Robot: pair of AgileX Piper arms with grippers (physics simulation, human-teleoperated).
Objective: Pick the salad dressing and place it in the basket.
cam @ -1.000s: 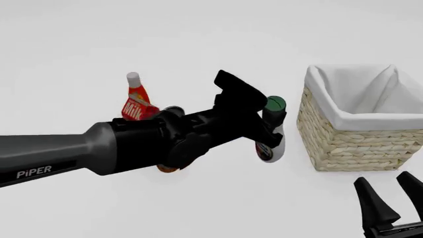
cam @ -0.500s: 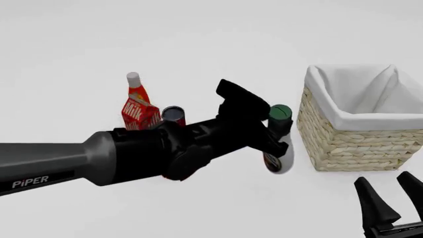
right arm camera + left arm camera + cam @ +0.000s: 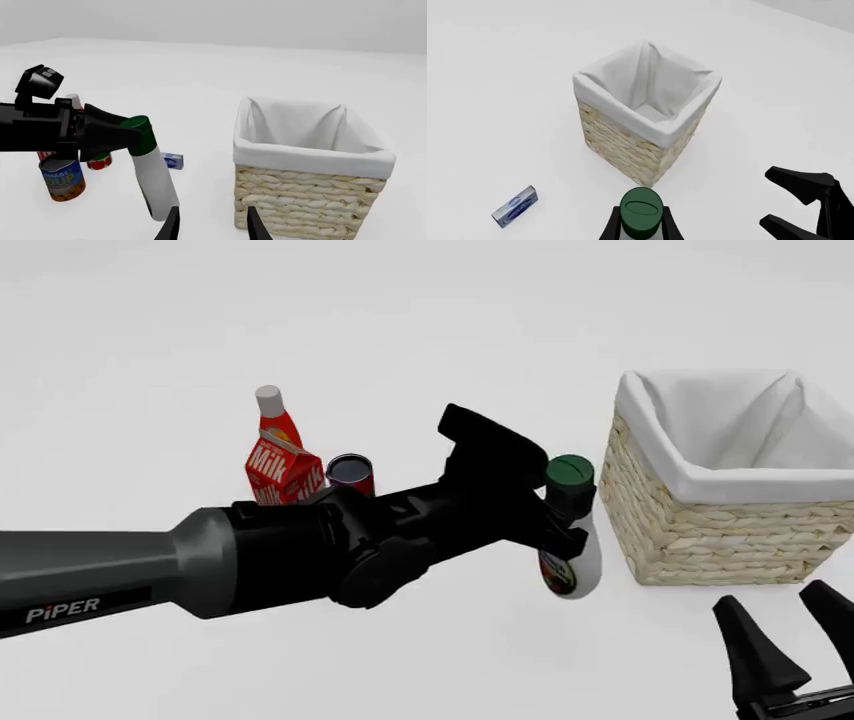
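My left gripper is shut on the neck of the salad dressing, a white bottle with a dark green cap. It holds the bottle tilted, just left of the wicker basket with white lining. In the left wrist view the cap sits between my fingers, with the basket ahead. The right wrist view shows the bottle hanging from the left gripper beside the basket. My right gripper is open and empty at the front right, below the basket.
A milk carton, a red bottle with a white cap and a dark can stand behind the left arm. A soup can, a small red can and a blue box lie left of the basket.
The left arm has carried the bottle a little to the right, closer to the basket. The right gripper has not moved.
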